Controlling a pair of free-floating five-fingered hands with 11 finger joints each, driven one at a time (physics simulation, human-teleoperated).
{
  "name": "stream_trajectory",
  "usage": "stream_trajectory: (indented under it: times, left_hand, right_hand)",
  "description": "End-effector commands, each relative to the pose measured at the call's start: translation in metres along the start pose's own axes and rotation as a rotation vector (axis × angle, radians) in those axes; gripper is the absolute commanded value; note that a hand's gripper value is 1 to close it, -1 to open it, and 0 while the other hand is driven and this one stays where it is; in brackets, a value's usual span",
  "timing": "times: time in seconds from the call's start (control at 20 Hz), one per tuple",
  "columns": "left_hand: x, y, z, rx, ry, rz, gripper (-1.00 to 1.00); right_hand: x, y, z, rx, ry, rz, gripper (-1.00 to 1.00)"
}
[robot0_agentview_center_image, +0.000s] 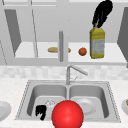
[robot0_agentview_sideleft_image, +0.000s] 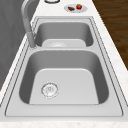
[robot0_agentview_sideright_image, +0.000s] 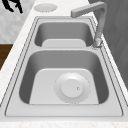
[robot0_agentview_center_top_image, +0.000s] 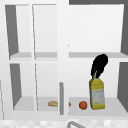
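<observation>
The yellow bottle (robot0_agentview_center_image: 97, 43) on the cabinet shelf (robot0_agentview_center_image: 110, 59) is gripped at its top by the right hand (robot0_agentview_center_image: 102, 13), so a straight lift is judged next, while the left hand (robot0_agentview_center_image: 41, 111) hangs curled, holding nothing.

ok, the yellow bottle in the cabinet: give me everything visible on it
The yellow bottle stands upright on the bottom shelf of the open wall cabinet, right of the orange fruit and apart from it. It looks like plastic, squarish, with a pale label on its front and a narrow neck. The right hand reaches down from above, its fingers at the neck; whether they grip it cannot be told.
</observation>
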Motion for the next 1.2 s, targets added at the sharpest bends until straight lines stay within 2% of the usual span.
stream_trajectory:
  times: [0.0, 0.9, 1.15]
  left_hand:
    - [0.0, 0.0, 0.0, 0.0, 0.0, 0.0, 0.0]
    - [0.0, 0.0, 0.0, 0.0, 0.0, 0.0, 0.0]
    - [0.0, 0.0, 0.0, 0.0, 0.0, 0.0, 0.0]
  right_hand:
    - [-0.005, -0.011, -0.033, -0.047, 0.008, 0.004, 1.0]
    - [-0.023, -0.086, -0.157, -0.081, 0.022, 0.029, 1.0]
    - [-0.043, -0.087, -0.183, -0.127, 0.014, 0.034, 1.0]
